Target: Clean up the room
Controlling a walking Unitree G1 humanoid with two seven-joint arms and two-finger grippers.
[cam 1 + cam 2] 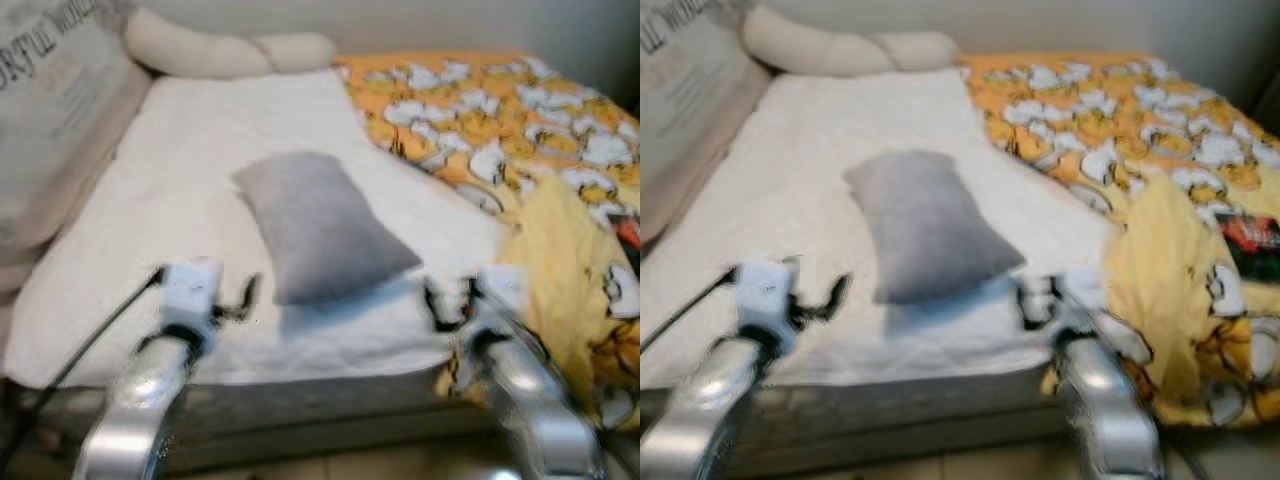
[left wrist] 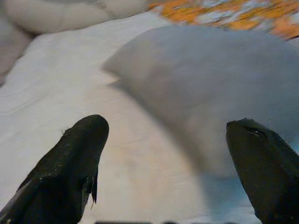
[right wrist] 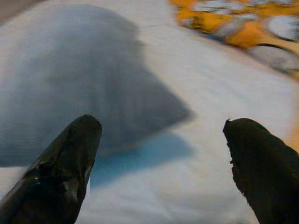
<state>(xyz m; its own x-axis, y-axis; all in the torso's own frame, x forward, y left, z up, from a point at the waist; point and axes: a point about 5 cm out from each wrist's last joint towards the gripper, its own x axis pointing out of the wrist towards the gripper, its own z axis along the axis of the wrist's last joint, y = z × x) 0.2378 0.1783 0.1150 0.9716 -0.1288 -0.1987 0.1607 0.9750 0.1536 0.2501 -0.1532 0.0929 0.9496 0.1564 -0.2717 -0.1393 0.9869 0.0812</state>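
The grey pillow (image 1: 322, 228) lies aslant in the middle of the white mattress (image 1: 180, 150), near its front edge. The left gripper (image 2: 168, 163) and right gripper (image 3: 161, 163) flank it, fingers spread, holding nothing. Advance both evenly, close on opposite pillow corners, avoiding the yellow blanket (image 1: 560, 230).

A bedroom in a home: a bed (image 1: 120, 300) with a white sheet, pillows (image 1: 320, 225) and a patterned yellow blanket (image 1: 500, 110).

Pillow (image 1: 320, 228): soft matt grey cloth. Bed sheet (image 1: 200, 130): white, matt, lightly wrinkled. Blanket (image 1: 520, 110) at 2 o'clock: printed orange cloth. Arms (image 1: 135, 410): glossy silver metal.
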